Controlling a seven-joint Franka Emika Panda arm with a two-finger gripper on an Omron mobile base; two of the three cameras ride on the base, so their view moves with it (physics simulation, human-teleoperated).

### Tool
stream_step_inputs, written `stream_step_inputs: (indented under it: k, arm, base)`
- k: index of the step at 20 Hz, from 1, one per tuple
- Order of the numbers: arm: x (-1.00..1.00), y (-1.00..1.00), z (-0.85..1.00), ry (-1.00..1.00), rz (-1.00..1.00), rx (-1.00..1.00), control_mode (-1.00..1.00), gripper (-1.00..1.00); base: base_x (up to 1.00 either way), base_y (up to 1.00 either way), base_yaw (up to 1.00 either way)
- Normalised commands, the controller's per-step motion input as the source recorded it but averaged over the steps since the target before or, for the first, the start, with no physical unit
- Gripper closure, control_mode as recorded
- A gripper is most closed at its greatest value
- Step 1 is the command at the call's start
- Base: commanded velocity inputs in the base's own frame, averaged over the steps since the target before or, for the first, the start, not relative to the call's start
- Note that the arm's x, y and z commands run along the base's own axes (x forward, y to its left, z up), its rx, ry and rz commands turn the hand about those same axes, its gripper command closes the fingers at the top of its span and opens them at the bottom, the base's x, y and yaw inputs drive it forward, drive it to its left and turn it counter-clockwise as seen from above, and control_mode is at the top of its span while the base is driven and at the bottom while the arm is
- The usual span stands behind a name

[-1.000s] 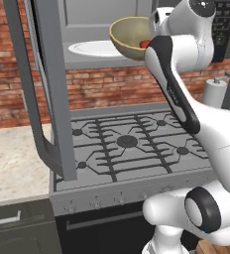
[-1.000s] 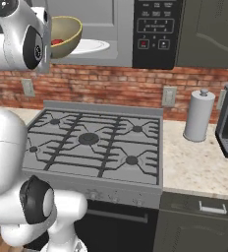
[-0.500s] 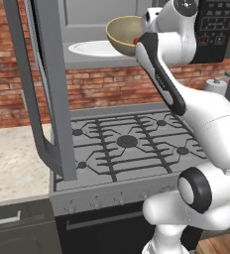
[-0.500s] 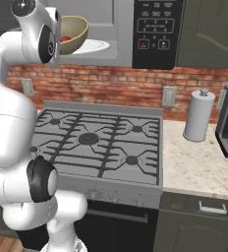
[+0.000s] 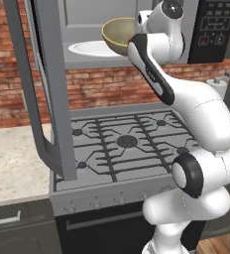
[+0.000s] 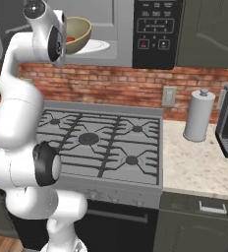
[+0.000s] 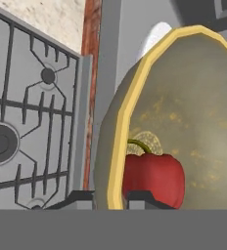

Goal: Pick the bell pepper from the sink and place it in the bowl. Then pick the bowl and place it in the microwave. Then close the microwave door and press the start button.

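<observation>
Fingers (image 7: pixel 145 197) are pinching the bowl (image 7: pixel 184 122) by its rim, one inside, one outside, at the microwave (image 5: pixel 161 54) mouth; it looks stiff and light, but you've got a pepper (image 7: pixel 153 178) loose by the inner finger.

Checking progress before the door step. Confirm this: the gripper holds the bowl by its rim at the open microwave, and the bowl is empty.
Not empty. The hand view shows the bell pepper inside the bowl. The rest holds: the gripper grips its rim at the open microwave.

The bowl (image 5: pixel 118 35) (bell pepper (image 7: pixel 153 178) inside) has moved left, over the turntable plate (image 5: pixel 89 48).
</observation>
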Motion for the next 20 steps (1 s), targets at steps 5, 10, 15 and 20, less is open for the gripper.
stream_step_inputs:
  k: [5, 10, 15, 20]
  arm:
    - [0.48, 0.23, 0.0, 0.0, 0.03, -0.02, -1.0, 1.0]
    - [0.27, 0.2, 0.0, 0.0, 0.02, -0.01, -1.0, 1.0]
    - [0.0, 0.09, 0.0, 0.0, 0.0, 0.0, -1.0, -1.0]
    - [0.0, 0.0, 0.0, 0.0, 0.0, 0.0, -1.0, -1.0]
  base:
    - [0.0, 0.0, 0.0]
    - [0.0, 0.0, 0.0]
    - [0.0, 0.0, 0.0]
    - [0.0, 0.0, 0.0]
